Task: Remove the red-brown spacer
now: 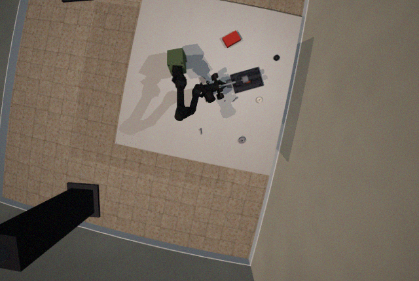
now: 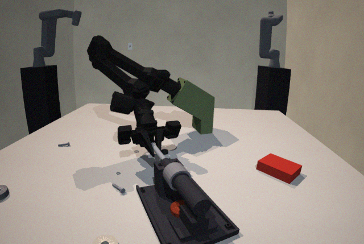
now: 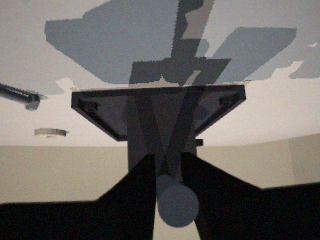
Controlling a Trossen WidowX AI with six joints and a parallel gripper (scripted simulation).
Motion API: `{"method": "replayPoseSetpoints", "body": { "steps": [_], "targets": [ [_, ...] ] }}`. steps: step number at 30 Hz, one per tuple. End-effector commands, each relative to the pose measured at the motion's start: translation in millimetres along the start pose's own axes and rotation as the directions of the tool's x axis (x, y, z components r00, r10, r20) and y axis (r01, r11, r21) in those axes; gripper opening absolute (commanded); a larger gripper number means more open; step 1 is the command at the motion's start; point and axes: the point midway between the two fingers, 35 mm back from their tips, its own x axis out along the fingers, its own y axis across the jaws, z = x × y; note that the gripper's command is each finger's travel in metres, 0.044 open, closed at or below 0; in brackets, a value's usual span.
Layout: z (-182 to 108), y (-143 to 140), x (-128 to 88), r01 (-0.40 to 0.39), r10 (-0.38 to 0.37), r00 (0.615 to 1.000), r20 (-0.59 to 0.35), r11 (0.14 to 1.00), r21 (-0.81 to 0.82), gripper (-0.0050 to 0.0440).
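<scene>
I'm gripping the shaft (image 2: 158,152) end in my gripper (image 2: 150,146), jaws clamping it from both sides; the red-brown spacer (image 2: 176,207) is lying on the base plate (image 2: 149,206) beside the housing block (image 2: 202,206).

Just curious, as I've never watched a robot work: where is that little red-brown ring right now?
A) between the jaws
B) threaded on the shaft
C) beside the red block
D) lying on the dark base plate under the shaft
D: the red-brown ring lies on the base plate, below the shaft.
</scene>
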Motion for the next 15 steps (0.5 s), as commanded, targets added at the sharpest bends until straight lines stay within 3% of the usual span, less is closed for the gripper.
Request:
{"method": "replayPoseSetpoints", "body": {
  "steps": [1,15],
  "targets": [
    [-2.4,0.2,2.1,0.001,-0.001,1.0,-0.006,1.0,0.001,0.0],
    [-5.1,0.4,6.0,0.001,-0.001,1.0,-0.006,1.0,0.001,0.0]
  ]
}}
